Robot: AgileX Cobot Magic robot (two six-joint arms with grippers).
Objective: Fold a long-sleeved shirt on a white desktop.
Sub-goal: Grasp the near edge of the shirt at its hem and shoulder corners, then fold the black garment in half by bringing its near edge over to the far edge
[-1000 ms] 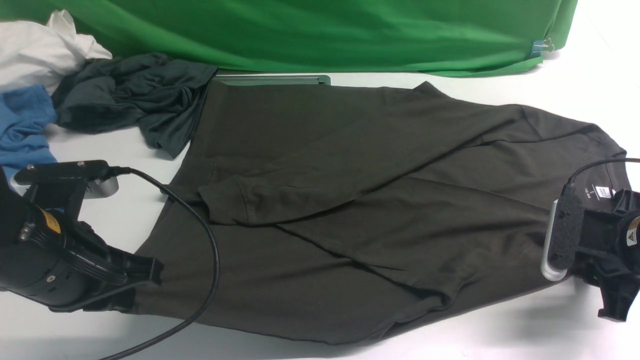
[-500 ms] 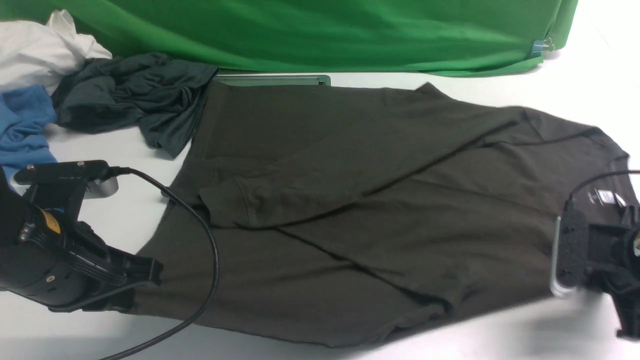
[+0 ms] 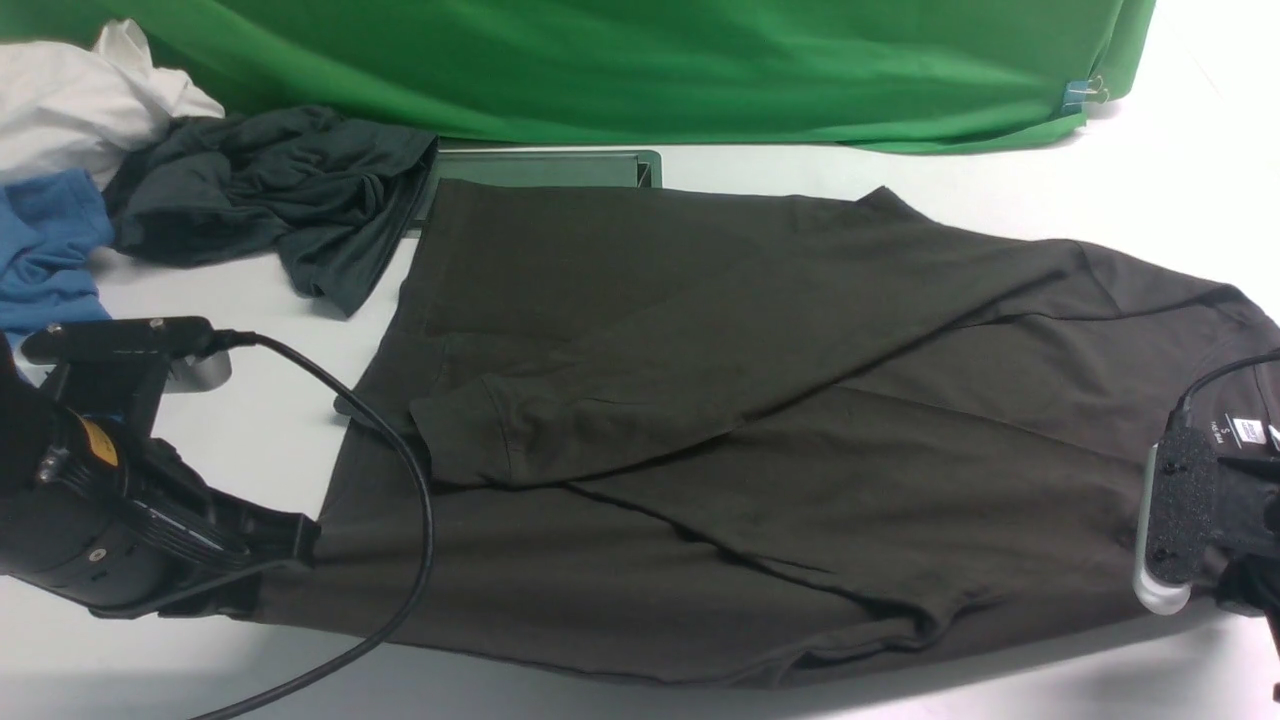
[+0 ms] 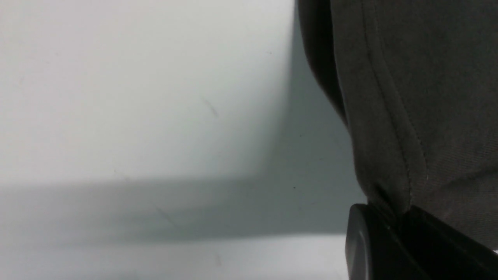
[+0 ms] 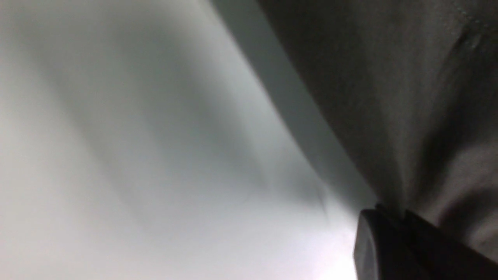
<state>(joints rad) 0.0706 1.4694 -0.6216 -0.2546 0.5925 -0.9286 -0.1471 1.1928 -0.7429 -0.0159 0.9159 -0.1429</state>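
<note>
While spread across the table (image 3: 1000, 190), clamped at both ends: left tool (image 4: 395, 219) on shirt (image 3: 700, 400) hem, right tool (image 5: 393, 221) near the collar.

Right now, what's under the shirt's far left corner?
The cable hatch: its far strip shows beyond the long-sleeved shirt, and its near edge is covered. Elsewhere around the shirt, white desktop shows.

Black left arm (image 3: 90, 540), looping black cable (image 3: 425, 520), yellow sticker (image 3: 100, 443).

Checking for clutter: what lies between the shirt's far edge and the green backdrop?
In the front view, the cable hatch and bare white desktop separate the shirt from the backdrop.
</note>
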